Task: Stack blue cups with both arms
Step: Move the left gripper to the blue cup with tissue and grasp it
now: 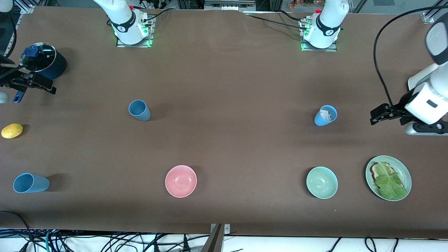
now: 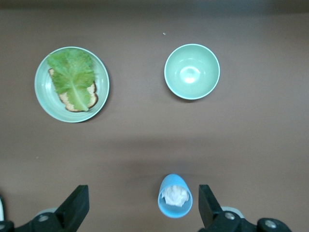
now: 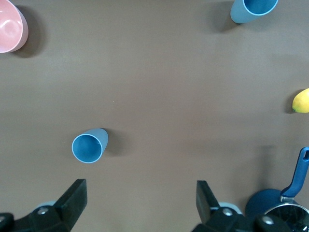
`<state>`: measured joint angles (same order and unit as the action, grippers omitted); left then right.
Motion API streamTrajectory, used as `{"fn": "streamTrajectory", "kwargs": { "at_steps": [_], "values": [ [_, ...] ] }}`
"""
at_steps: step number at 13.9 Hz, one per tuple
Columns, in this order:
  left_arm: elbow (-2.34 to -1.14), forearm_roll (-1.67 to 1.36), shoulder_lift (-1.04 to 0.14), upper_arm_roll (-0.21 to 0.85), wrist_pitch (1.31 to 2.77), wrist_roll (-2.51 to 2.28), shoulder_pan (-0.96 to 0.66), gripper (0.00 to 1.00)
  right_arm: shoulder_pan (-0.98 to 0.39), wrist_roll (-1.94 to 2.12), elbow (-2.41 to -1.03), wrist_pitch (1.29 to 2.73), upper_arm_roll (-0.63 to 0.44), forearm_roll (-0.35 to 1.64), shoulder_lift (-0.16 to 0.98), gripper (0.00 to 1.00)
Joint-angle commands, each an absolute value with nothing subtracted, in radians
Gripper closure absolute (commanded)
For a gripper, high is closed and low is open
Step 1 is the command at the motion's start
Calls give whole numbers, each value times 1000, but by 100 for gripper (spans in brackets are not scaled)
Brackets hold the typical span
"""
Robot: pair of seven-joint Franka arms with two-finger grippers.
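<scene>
Front view: three blue cups on a brown table (image 1: 224, 70), all mouth up, none stacked, well apart from one another.

Slate-blue cup (image 1: 139, 110): dusty, muted blue, tapered, no handle, empty inside. Toward the right arm's end of the table, farther from the front camera than the pink bowl (image 1: 181, 181).

Sky-blue cup (image 1: 325, 115): brighter blue, same tapered shape, with a white crumpled wad (image 1: 326, 114) inside. Toward the left arm's end, farther from the front camera than the mint-green bowl (image 1: 322, 182).

Third blue cup (image 1: 30, 183): mid blue, empty, at the right arm's end, about as near the front camera as the two bowls.

Left gripper (image 2: 142, 200): fingers spread wide, holding nothing, up in the air at the left arm's end of the table; sky-blue cup seen between the fingers from above in the left wrist view, not touched.

Right gripper (image 3: 140, 193): fingers also spread wide, empty, up over bare table beside the dark pot (image 1: 43, 61) at the right arm's end.

Also on the table: glass lid (image 1: 38, 56) on the pot, yellow fruit (image 1: 12, 131) near that end, green plate (image 1: 406, 175) with toast and a lettuce leaf (image 1: 391, 183) beside the mint-green bowl.
</scene>
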<state>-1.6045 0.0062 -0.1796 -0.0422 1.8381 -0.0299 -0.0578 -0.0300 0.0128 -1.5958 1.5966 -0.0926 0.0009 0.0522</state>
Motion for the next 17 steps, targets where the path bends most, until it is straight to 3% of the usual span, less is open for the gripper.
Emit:
{"fn": "streamTrajectory", "kwargs": {
  "at_steps": [1, 10, 17],
  "values": [
    [-1753, -8, -114, -32, 1946, -48, -55, 0, -28, 15, -1603, 1585, -94, 15, 38, 0],
    [-2109, -8, -22, -20, 2232, -48, -54, 0, -28, 15, -1603, 1585, -95, 15, 40, 0],
    [-2273, 6, 55, 38, 2229, -51, -40, 0, -28, 14, -1603, 1585, -95, 15, 40, 0]
  ]
}}
